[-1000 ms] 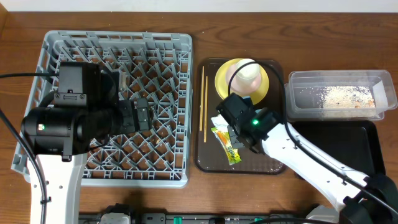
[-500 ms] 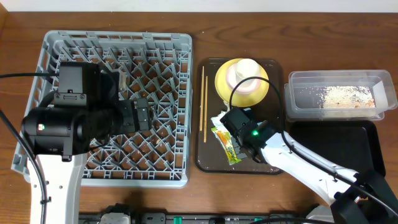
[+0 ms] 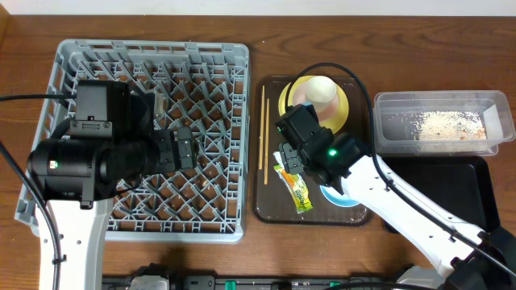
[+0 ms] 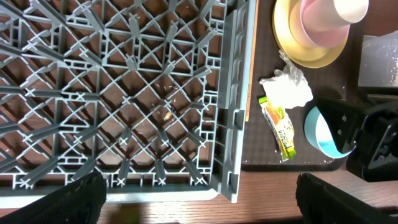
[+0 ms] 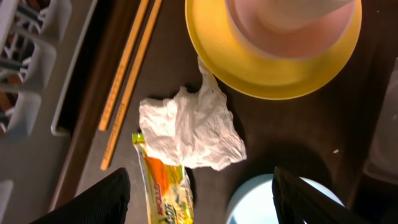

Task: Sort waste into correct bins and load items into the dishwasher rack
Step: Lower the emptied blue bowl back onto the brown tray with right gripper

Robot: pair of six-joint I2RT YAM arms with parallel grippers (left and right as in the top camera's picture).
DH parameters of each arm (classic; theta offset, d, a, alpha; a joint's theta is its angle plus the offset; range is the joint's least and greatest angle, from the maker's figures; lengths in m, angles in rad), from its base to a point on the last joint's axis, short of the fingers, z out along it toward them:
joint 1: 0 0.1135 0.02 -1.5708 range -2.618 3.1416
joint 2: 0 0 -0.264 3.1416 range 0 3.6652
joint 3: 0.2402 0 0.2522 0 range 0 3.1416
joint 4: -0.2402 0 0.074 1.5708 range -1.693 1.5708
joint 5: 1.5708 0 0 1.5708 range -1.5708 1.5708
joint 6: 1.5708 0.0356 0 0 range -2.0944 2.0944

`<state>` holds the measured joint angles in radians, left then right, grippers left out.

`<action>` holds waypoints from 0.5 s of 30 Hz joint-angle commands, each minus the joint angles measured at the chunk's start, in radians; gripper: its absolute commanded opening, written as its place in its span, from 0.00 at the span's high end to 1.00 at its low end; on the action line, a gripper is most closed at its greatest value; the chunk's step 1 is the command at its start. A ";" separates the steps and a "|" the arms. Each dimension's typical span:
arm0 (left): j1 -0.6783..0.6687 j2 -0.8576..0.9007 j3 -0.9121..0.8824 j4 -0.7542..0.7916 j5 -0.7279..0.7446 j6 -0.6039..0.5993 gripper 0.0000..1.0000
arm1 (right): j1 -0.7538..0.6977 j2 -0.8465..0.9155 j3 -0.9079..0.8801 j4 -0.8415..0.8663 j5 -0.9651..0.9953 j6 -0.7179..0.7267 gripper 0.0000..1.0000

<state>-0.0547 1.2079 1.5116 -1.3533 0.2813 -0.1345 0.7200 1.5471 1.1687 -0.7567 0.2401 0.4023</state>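
My right gripper [image 5: 199, 208] hangs open over the dark brown tray [image 3: 272, 205]. Beneath it lie the crumpled white napkin [image 5: 189, 130] and the green-and-yellow wrapper [image 5: 165, 186]. The light blue bowl [image 5: 273, 202] sits by the right finger, untouched. A yellow plate [image 3: 300, 109] at the tray's back carries a pink bowl [image 4: 317, 25] and a cup [image 4: 348, 7]. Two chopsticks [image 3: 263, 137] lie along the tray's left edge. My left gripper [image 4: 199, 205] stands open and empty over the grey dishwasher rack [image 3: 153, 72]. The clear tub [image 3: 439, 121] holds rice scraps.
A shallow black tub [image 3: 459, 189] lies in front of the clear tub at the right. The rack's right wall [image 4: 239, 93] rises beside the tray's left edge. Bare wooden table [image 4: 205, 202] shows at the front.
My right gripper has gone from shut to open and has drawn back toward the plate. The light blue bowl now shows on the tray beneath that arm. The left arm has not moved.
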 commanded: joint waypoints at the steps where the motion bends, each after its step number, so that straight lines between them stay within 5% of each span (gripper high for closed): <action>1: 0.003 -0.006 -0.002 0.001 -0.006 0.002 0.01 | 0.006 0.043 -0.032 0.035 0.014 0.057 0.29; 15: 0.003 -0.006 -0.002 0.001 -0.006 0.002 0.02 | 0.006 0.272 -0.062 0.165 0.017 0.057 0.36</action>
<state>-0.0547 1.2079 1.5116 -1.3533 0.2813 -0.1341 0.7200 1.8091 1.1103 -0.6025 0.2405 0.4435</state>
